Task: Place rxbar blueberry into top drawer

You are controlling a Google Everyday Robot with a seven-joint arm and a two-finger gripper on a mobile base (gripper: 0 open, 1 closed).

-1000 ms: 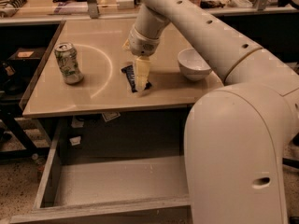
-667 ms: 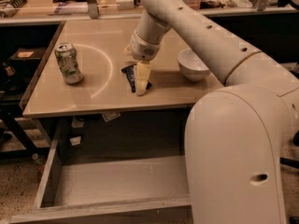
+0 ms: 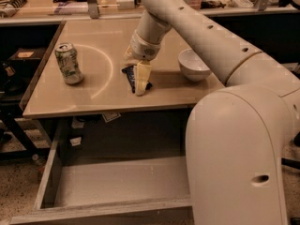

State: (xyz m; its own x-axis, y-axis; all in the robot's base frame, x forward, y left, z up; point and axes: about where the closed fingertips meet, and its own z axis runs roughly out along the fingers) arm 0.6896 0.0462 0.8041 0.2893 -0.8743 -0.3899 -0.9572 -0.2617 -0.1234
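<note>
The rxbar blueberry, a small dark navy bar, lies flat on the tan table near its middle. My gripper points down at the bar's right end and touches or nearly touches it, hiding part of it. The top drawer is pulled out below the table's front edge, with a grey floor and only a few small white scraps in it at the back left. My arm's large white body covers the drawer's right side.
A green-and-white soda can stands upright on the table's left. A white bowl sits to the right of the bar. Cluttered shelves and a dark stand lie beyond the table's back and left.
The gripper has settled slightly lower onto the bar's right end. The bar, can and bowl have not moved.
</note>
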